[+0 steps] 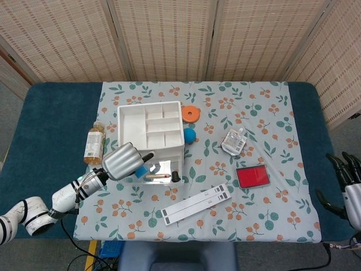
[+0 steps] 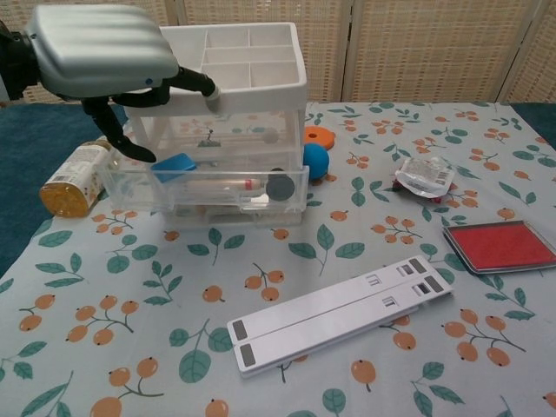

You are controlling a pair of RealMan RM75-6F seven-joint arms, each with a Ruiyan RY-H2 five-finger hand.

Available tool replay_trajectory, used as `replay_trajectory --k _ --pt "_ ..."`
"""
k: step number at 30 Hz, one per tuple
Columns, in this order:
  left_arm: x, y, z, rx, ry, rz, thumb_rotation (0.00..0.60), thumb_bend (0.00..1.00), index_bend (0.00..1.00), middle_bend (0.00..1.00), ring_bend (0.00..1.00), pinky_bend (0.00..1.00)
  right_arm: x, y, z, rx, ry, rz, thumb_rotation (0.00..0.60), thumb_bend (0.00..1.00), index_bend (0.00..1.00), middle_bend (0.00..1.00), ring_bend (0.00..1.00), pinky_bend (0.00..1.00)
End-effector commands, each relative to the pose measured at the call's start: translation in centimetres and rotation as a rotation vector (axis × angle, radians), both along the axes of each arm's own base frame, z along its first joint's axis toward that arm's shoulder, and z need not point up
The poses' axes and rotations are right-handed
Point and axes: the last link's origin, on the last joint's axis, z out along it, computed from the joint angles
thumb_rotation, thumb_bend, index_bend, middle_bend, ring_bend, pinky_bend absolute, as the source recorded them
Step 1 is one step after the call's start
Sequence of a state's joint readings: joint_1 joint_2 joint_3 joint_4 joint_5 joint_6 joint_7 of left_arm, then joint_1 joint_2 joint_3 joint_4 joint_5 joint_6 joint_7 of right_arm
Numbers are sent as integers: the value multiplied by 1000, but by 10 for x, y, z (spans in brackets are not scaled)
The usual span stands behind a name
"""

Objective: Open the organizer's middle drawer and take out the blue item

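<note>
Now — drawer: middle drawer [image 2: 204, 187] of organizer [image 2: 217, 87] pulled open.
Blue item [image 2: 173, 166]: inside, left end — looks light, stiff; pinch its edges.
Left robot hand [image 2: 109, 52]: fingers spread above it, holding nothing.
Right robot hand [image 1: 345, 180]: idle, spread.

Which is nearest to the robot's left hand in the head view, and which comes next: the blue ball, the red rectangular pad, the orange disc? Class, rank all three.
Measured from the left hand:
1. Blue ball, just right of the white organizer.
2. Orange disc, behind the ball at the organizer's far right corner.
3. Red rectangular pad, far off on the cloth's right side.
</note>
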State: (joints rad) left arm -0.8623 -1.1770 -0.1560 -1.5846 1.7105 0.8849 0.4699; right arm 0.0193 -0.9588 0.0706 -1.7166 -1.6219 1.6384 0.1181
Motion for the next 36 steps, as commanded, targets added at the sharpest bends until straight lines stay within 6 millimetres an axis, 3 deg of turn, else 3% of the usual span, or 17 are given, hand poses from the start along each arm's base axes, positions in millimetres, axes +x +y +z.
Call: replay_trajectory --k 1,13,36 --pt "4 -1 1 4 38 -6 600 135 245 896 1000 1000 0 0 -1 0 -1 -1 600 328 0 142 40 43" --pt "19 -13 -6 -22 106 -19 600 134 218 896 1000 1000 -2 0 -1 -1 -3 -7 600 328 0 142 41 43" --pt "37 -8 -16 5 237 -49 600 134 198 896 1000 1000 -8 1 -2 -2 -9 -24 600 328 0 142 44 43"
